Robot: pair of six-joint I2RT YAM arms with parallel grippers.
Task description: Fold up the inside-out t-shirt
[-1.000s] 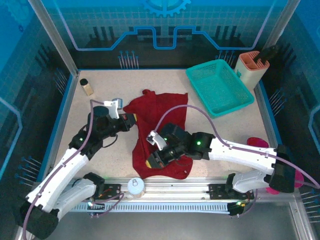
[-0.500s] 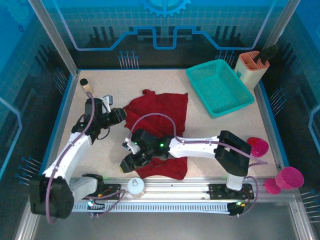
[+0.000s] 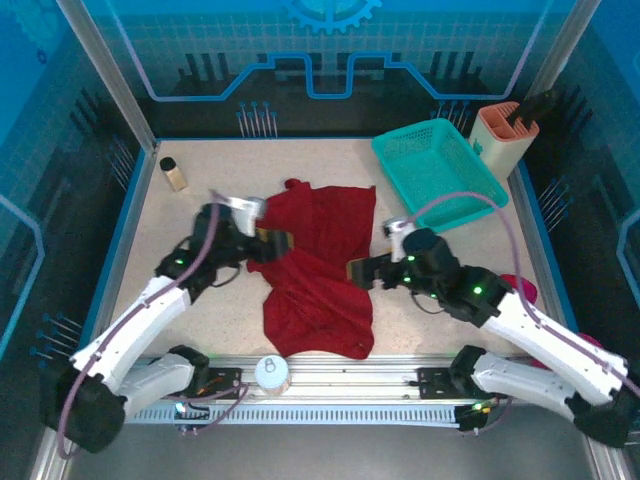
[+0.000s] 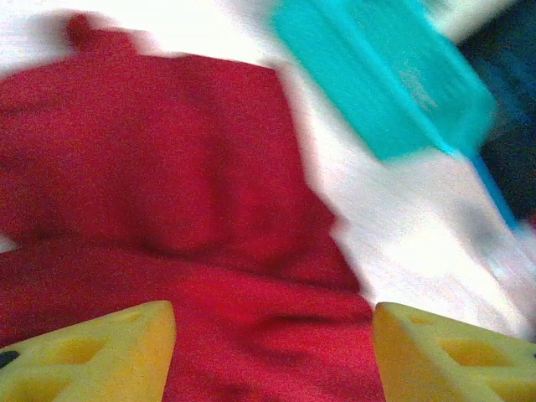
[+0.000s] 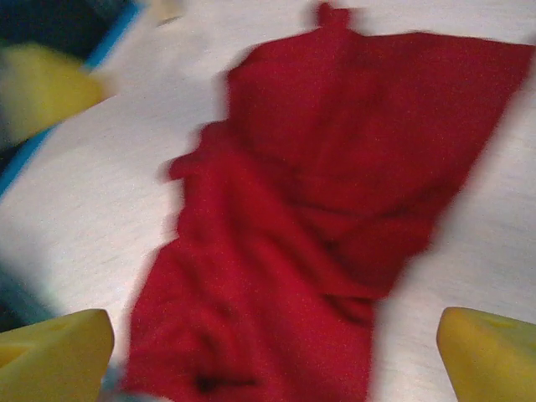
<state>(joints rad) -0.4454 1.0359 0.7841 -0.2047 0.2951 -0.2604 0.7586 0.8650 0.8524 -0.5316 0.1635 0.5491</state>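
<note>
The inside-out t-shirt lies crumpled in the middle of the table, dark red, with its lower half spread toward the near edge. My left gripper hovers at the shirt's left edge. In the left wrist view its yellow fingers stand apart, the left gripper open over red cloth. My right gripper is at the shirt's right edge. The right wrist view is blurred; there the right gripper is wide open above the t-shirt, nothing between its fingers.
A teal mesh basket sits at the back right, with a peach holder beyond it. A small bottle stands at the back left. A white round object rests on the front rail. A pink cup peeks out behind the right arm.
Both grippers have opened. The right arm swung from the shirt's near left corner over to its right side. The left gripper moved back onto the shirt's left edge.
</note>
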